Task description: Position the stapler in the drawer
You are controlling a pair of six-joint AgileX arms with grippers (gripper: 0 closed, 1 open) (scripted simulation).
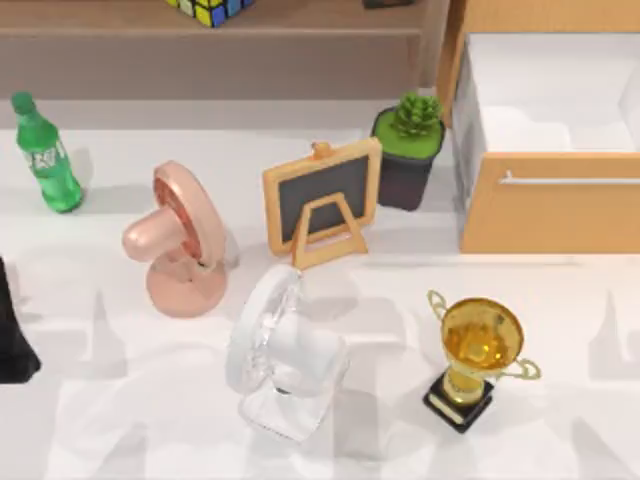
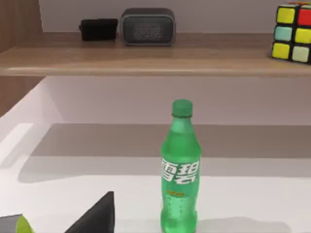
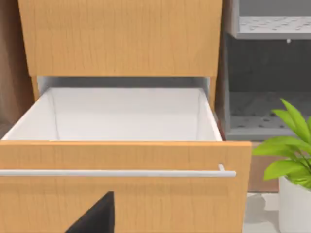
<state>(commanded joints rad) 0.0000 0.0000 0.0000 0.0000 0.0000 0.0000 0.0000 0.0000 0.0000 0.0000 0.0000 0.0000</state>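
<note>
At the bench's (image 1: 570, 420) 2 o'clock, open drawer (image 1: 545, 215), white inside, facing right end effector (image 3: 95, 216), apart from it; left arm (image 1: 12, 340) at 9 o'clock; either grip: cannot tell.

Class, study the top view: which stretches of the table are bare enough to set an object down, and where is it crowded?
Bare: between the green bottle and pink fan; right of the trophy, below the open drawer. Crowded: the middle, with the chalkboard, potted plant and white fan.
</note>
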